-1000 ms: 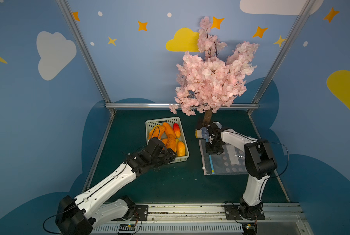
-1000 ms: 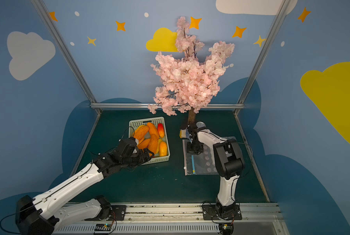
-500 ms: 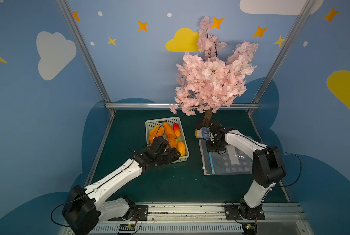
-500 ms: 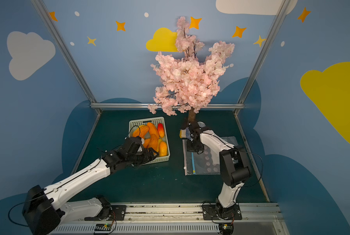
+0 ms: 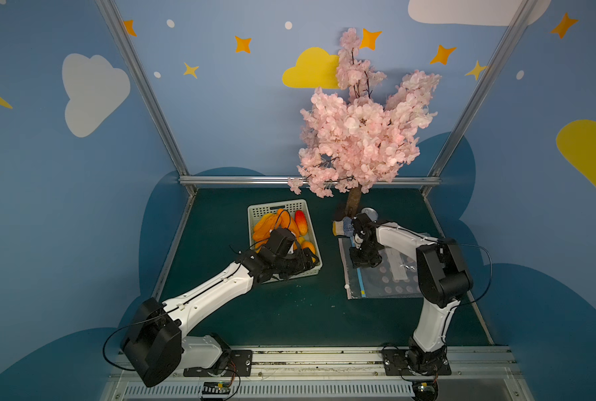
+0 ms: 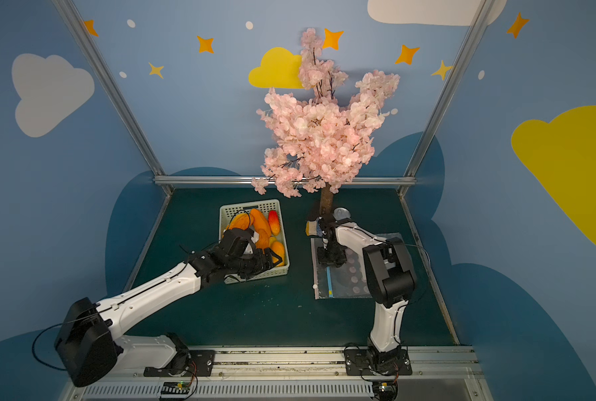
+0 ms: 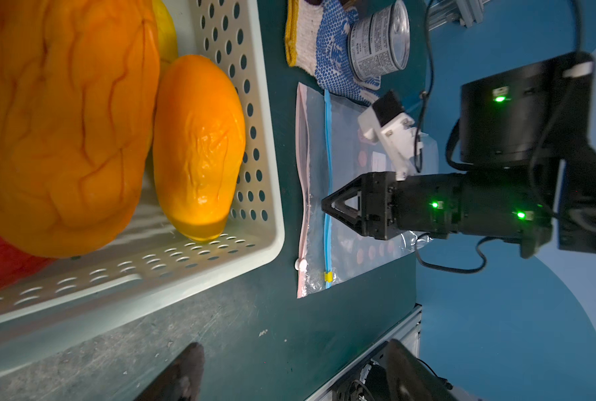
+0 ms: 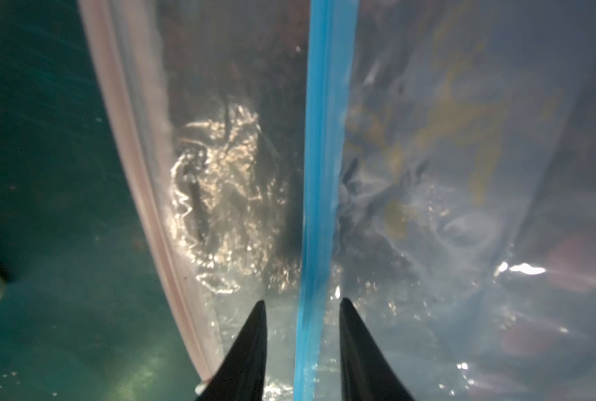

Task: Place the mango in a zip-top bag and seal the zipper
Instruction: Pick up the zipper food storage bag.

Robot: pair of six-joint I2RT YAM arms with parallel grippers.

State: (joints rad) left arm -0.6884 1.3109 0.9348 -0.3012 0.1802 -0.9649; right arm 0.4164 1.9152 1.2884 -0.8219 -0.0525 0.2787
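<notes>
Several orange mangoes lie in a pale perforated basket (image 5: 279,206); the nearest mango (image 7: 199,145) (image 5: 308,247) rests against the basket's right wall. My left gripper (image 5: 303,264) (image 6: 268,262) (image 7: 293,347) hangs open over the basket's near right corner and holds nothing. A clear zip-top bag (image 5: 390,281) (image 7: 345,243) lies flat to the right, with a pink zipper edge (image 8: 133,156) and a white slider (image 7: 301,264) at its near end. My right gripper (image 5: 364,260) (image 6: 331,259) (image 8: 301,303) points down on the bag. Its jaws stand slightly apart astride the blue strip (image 8: 320,156).
A pink blossom tree (image 5: 359,139) stands at the back, its trunk just behind the bag. A knitted glove (image 7: 324,45) and a tin can (image 7: 379,38) lie at the bag's far end. Metal frame rails border the green mat (image 5: 289,312).
The right gripper's jaws have parted from shut, and it has slid a little nearer along the bag. The left gripper has shifted right toward the basket's near right corner.
</notes>
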